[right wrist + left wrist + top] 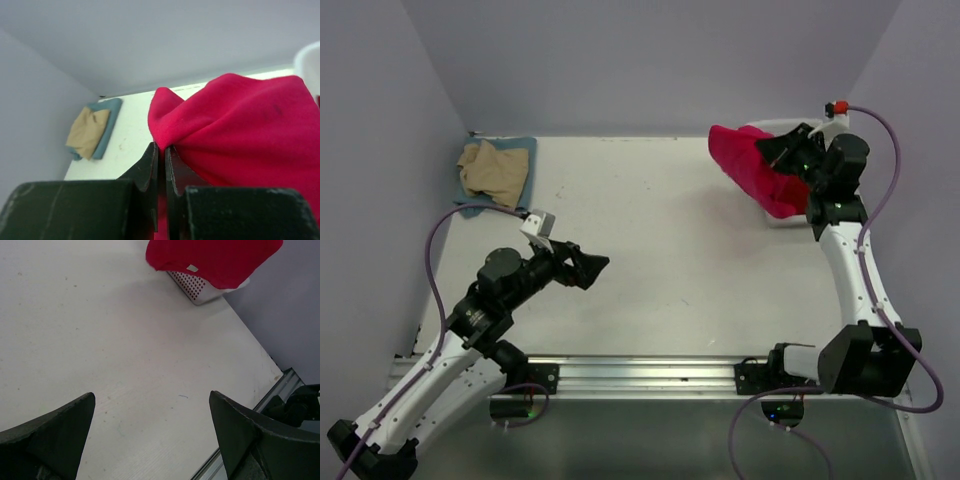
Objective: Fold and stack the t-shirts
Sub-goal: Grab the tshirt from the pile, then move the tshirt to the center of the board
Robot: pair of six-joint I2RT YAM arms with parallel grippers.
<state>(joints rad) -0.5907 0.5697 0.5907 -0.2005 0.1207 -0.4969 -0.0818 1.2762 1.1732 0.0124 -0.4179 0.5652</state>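
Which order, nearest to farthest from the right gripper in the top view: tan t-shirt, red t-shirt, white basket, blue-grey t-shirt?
From the right gripper:
1. red t-shirt, far right, pinched in its shut jaws.
2. white basket, far right, directly under that shirt.
3. blue-grey t-shirt and tan t-shirt, stacked in the far left corner, tan on top; too close to call.

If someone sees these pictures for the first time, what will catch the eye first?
The bright red t-shirt at the far right, draped over the white basket and pinched in the shut right gripper. Next, the tan shirt lying on a blue-grey one in the far left corner. The left gripper hangs open above the table.
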